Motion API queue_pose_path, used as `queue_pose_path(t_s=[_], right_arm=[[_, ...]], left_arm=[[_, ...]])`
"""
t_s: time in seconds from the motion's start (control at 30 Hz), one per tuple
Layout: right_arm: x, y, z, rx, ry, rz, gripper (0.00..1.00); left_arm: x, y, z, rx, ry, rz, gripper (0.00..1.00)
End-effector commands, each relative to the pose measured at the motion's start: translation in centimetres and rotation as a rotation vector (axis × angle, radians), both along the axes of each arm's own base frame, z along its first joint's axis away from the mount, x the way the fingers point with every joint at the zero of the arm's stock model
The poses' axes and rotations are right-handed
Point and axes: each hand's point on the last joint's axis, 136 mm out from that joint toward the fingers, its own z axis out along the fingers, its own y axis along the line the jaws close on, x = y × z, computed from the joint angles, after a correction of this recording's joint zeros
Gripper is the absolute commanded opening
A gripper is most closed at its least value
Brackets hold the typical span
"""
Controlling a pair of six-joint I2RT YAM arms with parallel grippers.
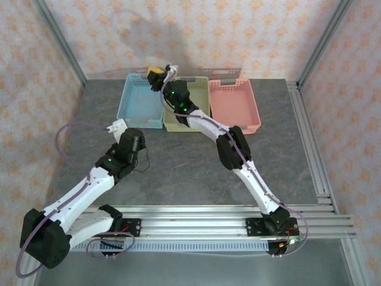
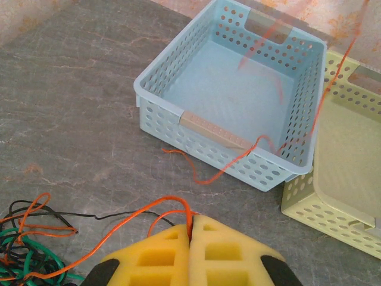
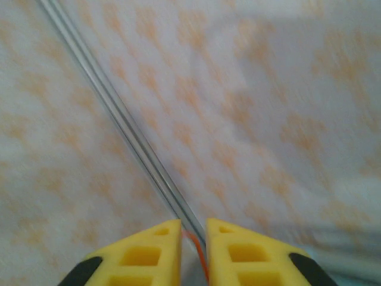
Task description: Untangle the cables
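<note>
Yellow foam, cut with square hollows, forms the fingers of the left end effector. They are pressed flat together and pinch the orange cable, a thin, floppy wire much slimmer than the fingers. From that pinch the wire curls across the grey, marble-veined counter to the tangle; another orange strand climbs the near wall of the blue basket and crosses its rim. It then rises blurred out of the top of the left wrist view.

The tangle lies on the counter just left of the fingers, a loose knot of black, orange and green strands. One black strand trails from it toward the pinch.

The blue basket is rigid plastic with perforated walls, rounded corners and a tan strip on its near rim. The green basket, of the same make, sits touching its right side. The pink basket stands beside the green one, all three in a row along the far edge.

The right end effector is raised over the far end of the blue basket. Its foam fingers stand a narrow gap apart, with an orange strand running through the gap. Whether the foam touches it, I cannot tell. It faces the patterned wall and a slanting metal post.

Open counter stretches between the tangle and the baskets. Ribbed metal rails bound the near edge.
</note>
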Motion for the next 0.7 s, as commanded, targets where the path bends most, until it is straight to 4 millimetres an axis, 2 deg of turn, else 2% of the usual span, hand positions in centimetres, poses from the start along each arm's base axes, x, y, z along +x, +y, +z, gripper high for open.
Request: queue_pose_path(t_s=[0.0, 0.07, 0.2, 0.3, 0.4, 0.57, 0.67], right_arm=[[0.5, 0.0, -4.8, -0.113, 0.075, -0.010, 0.32], [0.3, -0.3, -4.8, -0.135, 0.082, -0.011, 0.37], [-0.8, -1.6, -2.1, -0.184, 0.047, -0.007, 0.45], [-2.8, -2.4, 0.1, -0.240, -0.022, 0.014, 0.46], [-4.8, -2.9, 0.9, -0.332, -0.107, 0.067, 0.46], [-6.7, -3.2, 0.1, -0.377, -0.133, 0.196, 0.41], [-7.4, -2.9, -1.3, -0.399, -0.122, 0.228, 0.40]], left_arm=[[0.3, 0.3, 1.5, 0.006, -0.037, 0.011, 0.00], [0.3, 0.4, 1.6, 0.008, -0.039, 0.014, 0.00], [0.3, 0.4, 1.6, 0.009, -0.039, 0.016, 0.00], [0.3, 0.4, 1.5, 0.009, -0.037, 0.016, 0.00], [0.3, 0.5, 1.6, 0.008, -0.042, 0.021, 0.00], [-0.3, 1.4, 1.8, 0.022, -0.051, 0.070, 0.00], [-1.2, 2.9, 2.1, 0.043, -0.073, 0.144, 0.00]])
